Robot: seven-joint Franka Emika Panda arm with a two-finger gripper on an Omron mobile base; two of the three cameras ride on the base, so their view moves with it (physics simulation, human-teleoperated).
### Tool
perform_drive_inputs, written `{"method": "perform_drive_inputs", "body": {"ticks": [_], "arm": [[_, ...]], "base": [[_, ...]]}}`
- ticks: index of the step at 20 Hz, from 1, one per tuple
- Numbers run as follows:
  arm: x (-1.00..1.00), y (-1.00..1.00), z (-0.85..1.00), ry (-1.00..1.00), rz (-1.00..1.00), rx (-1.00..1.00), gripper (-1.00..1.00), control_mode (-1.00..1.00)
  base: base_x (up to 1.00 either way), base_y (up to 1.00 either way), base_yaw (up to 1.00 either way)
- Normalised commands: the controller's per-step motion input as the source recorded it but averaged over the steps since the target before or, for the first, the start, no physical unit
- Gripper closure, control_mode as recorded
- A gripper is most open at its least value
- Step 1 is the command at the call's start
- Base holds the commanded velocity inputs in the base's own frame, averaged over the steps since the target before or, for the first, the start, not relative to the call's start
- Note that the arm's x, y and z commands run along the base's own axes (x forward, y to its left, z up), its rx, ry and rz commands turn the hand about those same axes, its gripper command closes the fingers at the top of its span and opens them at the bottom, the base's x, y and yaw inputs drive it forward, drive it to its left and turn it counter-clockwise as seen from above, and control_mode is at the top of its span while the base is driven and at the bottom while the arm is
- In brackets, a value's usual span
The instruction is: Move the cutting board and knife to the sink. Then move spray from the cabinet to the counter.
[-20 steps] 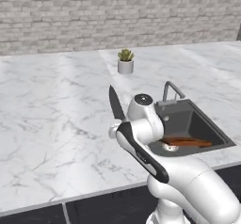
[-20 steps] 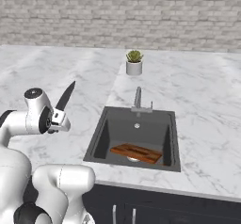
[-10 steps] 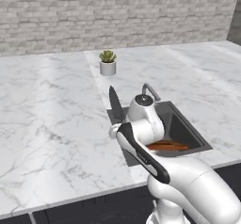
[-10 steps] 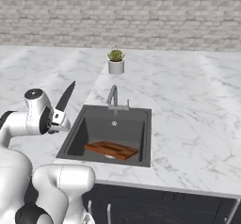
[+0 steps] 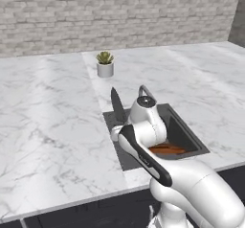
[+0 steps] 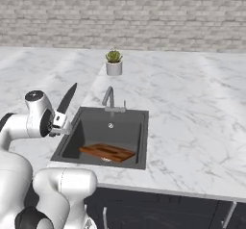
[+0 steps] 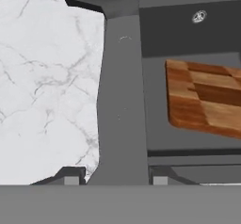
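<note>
My gripper [image 6: 58, 123] is shut on the handle of the knife [image 6: 67, 99], whose dark blade points up and away from the hand. The knife [image 5: 117, 106] hangs over the left rim of the sink [image 5: 184, 131]. In the hand view the blade [image 7: 120, 100] runs up the middle from between my fingertips [image 7: 70, 176], along the line between the counter [image 7: 47, 77] and the basin. The checkered cutting board [image 6: 106, 151] lies in the sink [image 6: 96, 122], at its front; it also appears as cutting board [image 5: 167, 149] and cutting board [image 7: 207, 100]. The spray is out of view.
A curved grey faucet [image 6: 110, 98] stands at the back rim of the sink. A small potted plant [image 6: 114, 62] sits farther back on the white marble counter [image 6: 192, 108]. A brick wall closes the back. Dark cabinet fronts run below the counter edge.
The whole picture has shifted: sink and plant have slid left in both base views, so the camera moved. The arm holds the same pose with the knife still gripped.
</note>
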Motion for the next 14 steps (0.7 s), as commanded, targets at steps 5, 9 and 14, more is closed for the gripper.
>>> {"method": "perform_drive_inputs", "body": {"ticks": [5,9,14], "arm": [[0.0,0.0,0.0,0.0,0.0,0.0,1.0,1.0],[0.0,0.0,0.0,0.0,0.0,0.0,1.0,1.0],[0.0,0.0,0.0,0.0,0.0,0.0,1.0,1.0]], "base": [[-0.26,-0.65,-0.01],[0.0,-0.15,0.0],[0.26,-0.78,0.0]]}}
